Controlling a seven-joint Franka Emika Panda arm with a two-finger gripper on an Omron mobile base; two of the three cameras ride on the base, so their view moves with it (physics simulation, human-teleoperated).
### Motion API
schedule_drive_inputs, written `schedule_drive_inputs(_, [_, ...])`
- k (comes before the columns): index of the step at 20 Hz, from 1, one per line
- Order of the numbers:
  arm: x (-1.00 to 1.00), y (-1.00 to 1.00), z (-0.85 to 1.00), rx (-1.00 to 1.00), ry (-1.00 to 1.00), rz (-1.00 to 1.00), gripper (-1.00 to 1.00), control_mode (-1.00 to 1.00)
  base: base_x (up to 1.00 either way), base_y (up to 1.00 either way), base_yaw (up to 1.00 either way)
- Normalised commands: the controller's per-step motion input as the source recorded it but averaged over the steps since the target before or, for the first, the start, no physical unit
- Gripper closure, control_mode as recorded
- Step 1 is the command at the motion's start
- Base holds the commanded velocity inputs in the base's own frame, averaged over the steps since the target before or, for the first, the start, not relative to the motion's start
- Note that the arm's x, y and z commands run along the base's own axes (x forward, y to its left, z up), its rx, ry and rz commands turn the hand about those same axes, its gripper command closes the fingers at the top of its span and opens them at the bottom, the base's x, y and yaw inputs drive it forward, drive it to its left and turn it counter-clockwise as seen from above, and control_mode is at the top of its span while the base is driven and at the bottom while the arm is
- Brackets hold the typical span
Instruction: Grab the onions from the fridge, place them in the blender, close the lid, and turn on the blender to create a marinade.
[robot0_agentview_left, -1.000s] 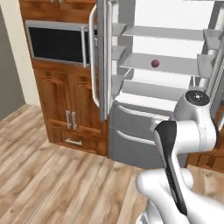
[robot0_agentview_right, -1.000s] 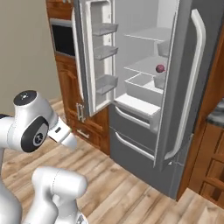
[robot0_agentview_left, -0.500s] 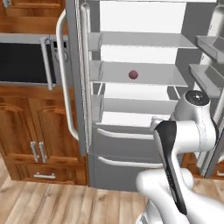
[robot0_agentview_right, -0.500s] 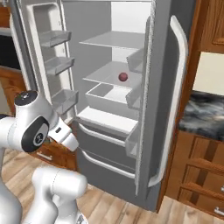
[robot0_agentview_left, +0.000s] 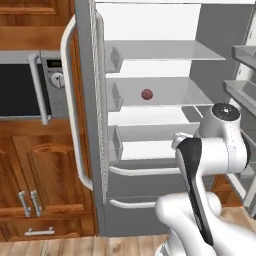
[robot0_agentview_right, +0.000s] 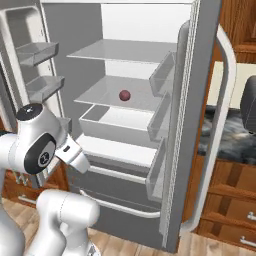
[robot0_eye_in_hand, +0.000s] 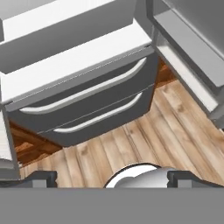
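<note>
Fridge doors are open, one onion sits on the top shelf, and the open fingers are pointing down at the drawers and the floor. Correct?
Not quite. The onion sits on the middle shelf, not the top one; the left base view shows it. The rest holds: the fridge doors are open, and the open fingers look down at the drawers and the floor.

Claw (robot0_eye_in_hand: 112, 177) wide open, pointing down

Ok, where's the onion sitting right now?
The onion is alone on the middle glass shelf of the open fridge, toward the front, below the top shelf and above the lower drawers.
</note>
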Motion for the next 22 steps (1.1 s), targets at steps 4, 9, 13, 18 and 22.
schedule_drive_inputs(4, [0.00, 0.00, 0.00, 0.00, 0.00, 0.00, -1.00, 1.00, 0.71, 0.16, -0.16])
schedule_drive_inputs(9, [0.00, 0.00, 0.00, 0.00, 0.00, 0.00, -1.00, 1.00, 0.72, 0.02, -0.04])
schedule_drive_inputs(13, [0.00, 0.00, 0.00, 0.00, 0.00, 0.00, -1.00, 1.00, 0.69, 0.00, 0.00])
schedule_drive_inputs(18, [0.00, 0.00, 0.00, 0.00, 0.00, 0.00, -1.00, 1.00, 0.52, 0.00, 0.05])
schedule_drive_inputs(22, [0.40, 0.00, 0.28, -0.04, -0.16, 0.12, -1.00, -1.00, 0.00, 0.00, 0.00])
